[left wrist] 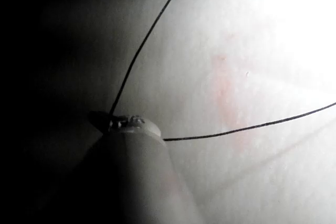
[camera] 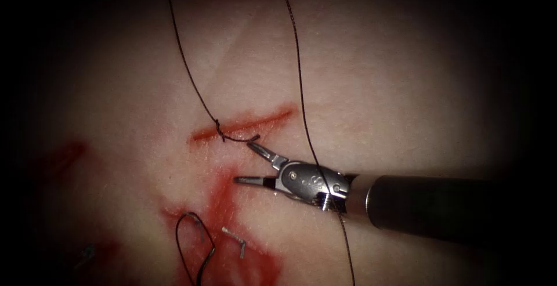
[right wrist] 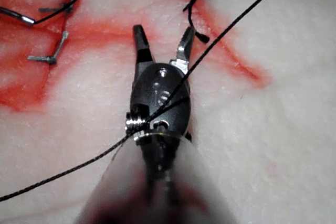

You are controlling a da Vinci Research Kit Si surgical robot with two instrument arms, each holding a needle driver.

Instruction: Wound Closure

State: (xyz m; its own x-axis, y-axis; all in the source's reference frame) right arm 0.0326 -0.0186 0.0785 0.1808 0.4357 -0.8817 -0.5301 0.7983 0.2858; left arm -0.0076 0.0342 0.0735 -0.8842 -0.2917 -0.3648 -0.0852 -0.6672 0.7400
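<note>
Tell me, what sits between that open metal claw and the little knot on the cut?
Only a short thread tail, running from the knot toward the right tool's upper jaw tip; its open jaws hold nothing. The endoscope view shows it.

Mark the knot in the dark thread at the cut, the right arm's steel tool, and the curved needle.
Dark thread knot (camera: 219,125), endoscope view: on the knot at the cut.
Right arm's steel tool (camera: 250,159), endoscope view: between its open jaw tips.
Curved needle (camera: 187,221), endoscope view: its arc.

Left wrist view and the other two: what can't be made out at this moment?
- Left tool's tip, left wrist view: its own shaft hides the jaws and any hold on the thread.
- Needle, endoscope view: frame edge cuts its curve.
- Right tool jaws open, holding nothing.
</note>
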